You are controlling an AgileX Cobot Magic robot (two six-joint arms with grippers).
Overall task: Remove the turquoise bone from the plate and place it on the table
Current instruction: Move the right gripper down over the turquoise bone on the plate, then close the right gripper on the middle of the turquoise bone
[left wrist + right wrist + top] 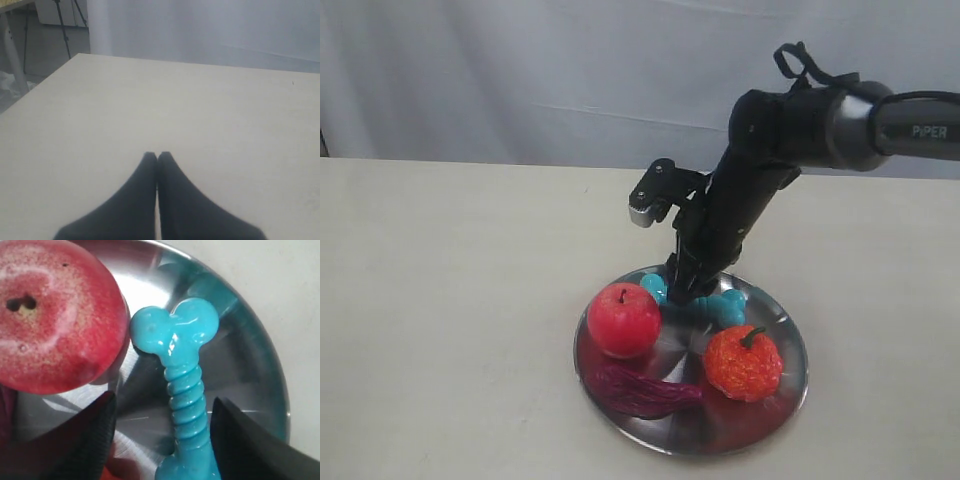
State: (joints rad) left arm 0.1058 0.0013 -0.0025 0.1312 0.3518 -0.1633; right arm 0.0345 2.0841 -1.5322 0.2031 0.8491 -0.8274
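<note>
The turquoise bone lies on the round silver plate, behind a red apple and an orange fruit. My right gripper is down over the plate, open, its two dark fingers on either side of the bone's ribbed shaft without touching it. One knobbed end of the bone lies close to the apple. My left gripper is shut with nothing in it, above the bare beige table. The left gripper does not show in the exterior view.
On the plate sit a red apple at the left, an orange fruit at the right and a dark purple object at the front. The beige table spreads around the plate.
</note>
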